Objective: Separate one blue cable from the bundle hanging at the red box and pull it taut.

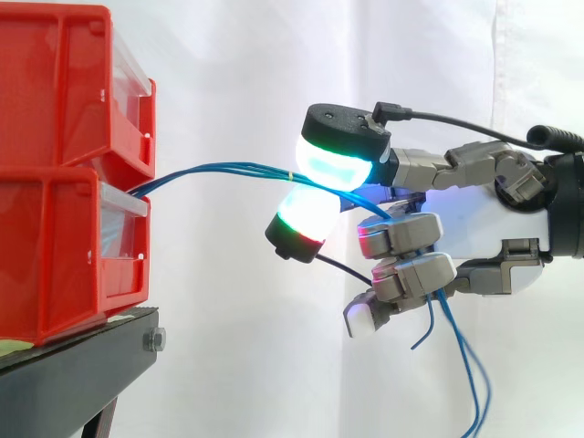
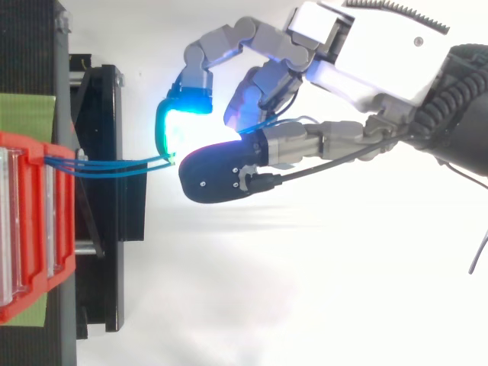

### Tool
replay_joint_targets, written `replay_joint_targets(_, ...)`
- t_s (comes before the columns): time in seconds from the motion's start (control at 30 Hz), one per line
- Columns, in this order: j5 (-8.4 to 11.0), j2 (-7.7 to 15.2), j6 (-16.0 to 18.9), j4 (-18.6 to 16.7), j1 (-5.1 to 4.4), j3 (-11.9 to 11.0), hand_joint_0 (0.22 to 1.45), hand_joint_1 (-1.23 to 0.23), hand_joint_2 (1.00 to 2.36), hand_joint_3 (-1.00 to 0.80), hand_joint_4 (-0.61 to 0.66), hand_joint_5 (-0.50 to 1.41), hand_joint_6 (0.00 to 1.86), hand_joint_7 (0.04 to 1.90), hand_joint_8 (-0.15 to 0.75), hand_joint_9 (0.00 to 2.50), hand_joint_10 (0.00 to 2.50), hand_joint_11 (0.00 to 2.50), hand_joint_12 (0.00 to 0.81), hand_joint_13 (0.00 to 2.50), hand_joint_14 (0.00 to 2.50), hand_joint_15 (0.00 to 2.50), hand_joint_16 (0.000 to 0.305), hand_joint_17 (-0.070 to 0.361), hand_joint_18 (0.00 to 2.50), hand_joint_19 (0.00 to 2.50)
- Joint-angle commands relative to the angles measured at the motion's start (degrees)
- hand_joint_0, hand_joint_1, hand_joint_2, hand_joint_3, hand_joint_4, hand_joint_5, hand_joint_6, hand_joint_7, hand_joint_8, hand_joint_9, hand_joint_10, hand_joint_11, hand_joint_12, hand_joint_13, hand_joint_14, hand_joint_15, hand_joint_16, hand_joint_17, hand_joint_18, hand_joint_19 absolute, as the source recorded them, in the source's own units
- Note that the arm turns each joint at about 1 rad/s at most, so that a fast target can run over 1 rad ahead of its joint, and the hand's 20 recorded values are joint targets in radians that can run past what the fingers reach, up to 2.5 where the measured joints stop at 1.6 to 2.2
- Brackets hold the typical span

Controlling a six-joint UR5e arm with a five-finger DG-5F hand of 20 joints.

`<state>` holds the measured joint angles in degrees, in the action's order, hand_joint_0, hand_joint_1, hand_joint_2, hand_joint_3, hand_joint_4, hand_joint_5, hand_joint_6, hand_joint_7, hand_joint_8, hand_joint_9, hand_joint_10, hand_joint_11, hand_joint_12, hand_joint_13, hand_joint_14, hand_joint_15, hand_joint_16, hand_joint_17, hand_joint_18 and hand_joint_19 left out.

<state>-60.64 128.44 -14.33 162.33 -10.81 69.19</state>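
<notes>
The robot hand (image 1: pixel 488 214) reaches in from the right, with two glowing fingertip pads (image 1: pixel 333 166) clamped together on a bundle of thin blue cables (image 1: pixel 237 168). The strands run together, nearly level, left from the pinch into the lower of two stacked red bins (image 1: pixel 64 255) on a black stand (image 1: pixel 82 365). Loose cable ends hang down past the curled lower fingers.

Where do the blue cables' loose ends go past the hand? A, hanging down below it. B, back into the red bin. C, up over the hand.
A: the cables pass through the hand and their ends dangle beneath it.
</notes>
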Motion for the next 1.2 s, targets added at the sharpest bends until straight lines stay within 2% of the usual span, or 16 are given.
replay_joint_targets(0.0,0.0,0.1,0.0,0.0,-0.09,0.0,0.86,-0.84,1.0,-0.46,-0.13,-0.25,0.91,1.07,0.072,1.02,0.59,1.71,0.278,1.1,0.61,1.57,0.04,0.091,0.64,0.76)
replay_joint_targets(0.1,0.0,0.0,0.0,0.0,0.0,0.0,0.86,-0.86,1.0,-0.48,-0.13,-0.26,0.91,1.06,0.066,0.98,0.57,1.72,0.283,1.06,0.68,1.55,0.04,0.09,0.63,0.74)
replay_joint_targets(0.17,0.0,0.1,0.0,0.0,0.0,0.1,0.85,-0.89,1.0,-0.5,-0.14,-0.27,0.9,1.06,0.073,0.92,0.54,1.7,0.279,1.03,0.48,1.63,0.041,0.093,0.63,0.69)
replay_joint_targets(0.43,0.0,0.1,0.2,0.0,0.0,0.0,0.79,-0.96,1.0,-0.5,-0.16,-0.28,0.87,1.04,0.069,0.83,0.42,1.72,0.284,1.03,0.2,1.74,0.044,0.099,0.63,0.58)
replay_joint_targets(0.77,0.0,0.1,0.2,0.0,0.0,0.0,0.74,-0.99,1.0,-0.5,-0.15,-0.28,0.86,1.01,0.083,0.81,0.41,1.71,0.286,1.02,0.21,1.7,0.044,0.099,0.61,0.6)
replay_joint_targets(0.9,0.0,0.1,0.2,0.0,0.0,0.0,0.68,-0.91,1.0,-0.5,-0.12,-0.27,0.87,0.99,0.095,0.87,0.83,1.6,0.284,1.05,0.69,1.55,0.043,0.096,0.67,0.7)
replay_joint_targets(1.03,0.0,0.0,0.2,-0.1,0.0,0.1,0.58,-0.87,1.0,-0.5,-0.09,-0.26,0.87,0.97,0.118,0.9,0.94,1.56,0.283,1.06,0.95,1.44,0.043,0.098,0.71,0.76)
replay_joint_targets(1.07,0.0,0.0,0.2,-0.1,0.0,0.0,0.54,-0.85,1.0,-0.5,-0.08,-0.26,0.87,0.95,0.142,0.91,1.02,1.51,0.292,1.05,1.15,1.34,0.045,0.102,0.74,0.78)
replay_joint_targets(1.17,0.0,0.1,0.2,-0.1,0.0,0.0,0.51,-0.84,1.0,-0.5,-0.06,-0.26,0.87,0.93,0.153,0.92,1.12,1.45,0.302,1.06,1.28,1.27,0.048,0.108,0.76,0.79)
